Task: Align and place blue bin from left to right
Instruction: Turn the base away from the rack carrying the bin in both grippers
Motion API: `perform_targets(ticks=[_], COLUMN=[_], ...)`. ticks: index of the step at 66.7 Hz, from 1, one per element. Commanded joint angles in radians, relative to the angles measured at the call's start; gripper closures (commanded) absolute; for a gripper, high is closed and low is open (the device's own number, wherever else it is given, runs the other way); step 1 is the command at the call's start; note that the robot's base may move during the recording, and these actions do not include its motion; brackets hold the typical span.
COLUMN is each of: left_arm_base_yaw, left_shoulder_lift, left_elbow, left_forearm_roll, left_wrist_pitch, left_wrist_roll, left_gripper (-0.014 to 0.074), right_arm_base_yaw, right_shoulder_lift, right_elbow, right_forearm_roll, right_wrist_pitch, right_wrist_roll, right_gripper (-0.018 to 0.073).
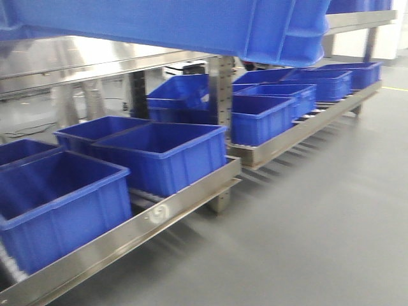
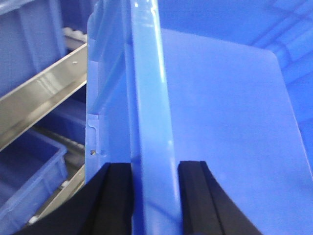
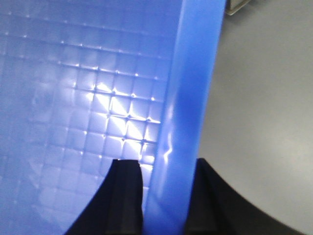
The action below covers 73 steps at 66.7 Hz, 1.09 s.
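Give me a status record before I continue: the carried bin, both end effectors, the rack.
carried item: blue bin, held up across the top of the front view, not on the rack
left end effector: shut on the bin's wall, a finger on each side
right end effector: shut on the bin's wall, same way
steel rack: other blue bins on its lower shelf
placed: not yet

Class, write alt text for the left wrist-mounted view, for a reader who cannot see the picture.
The left hand grips the thick rim of the blue bin, one black finger on each side of it. The bin's smooth surface fills the right of the picture; at the left a steel rack rail slants past, with a second bin below it.
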Motion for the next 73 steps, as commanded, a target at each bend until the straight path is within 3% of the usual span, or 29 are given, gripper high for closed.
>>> perform_targets(ticks=[1,73], left_arm_base_yaw=[-0.019,-0.019], left_shoulder_lift=[-0.024,-0.024], left_elbow=[-0.019,-0.019], left_forearm_roll=[-0.103,-0.103], left_wrist_pitch=[-0.195,-0.195], left_wrist_roll=[-0.005,-0.005], left_gripper=[0.0707,0.0707], right_arm_base_yaw=[0.016,0.016], right_shoulder_lift=[-0.014,-0.014], right_elbow=[-0.017,-0.017], right_forearm_roll=[0.09,0.09], right_wrist_pitch=[-0.094,-0.094], right_wrist_roll=[-0.025,-0.025], right_gripper=[0.0619,0.0619])
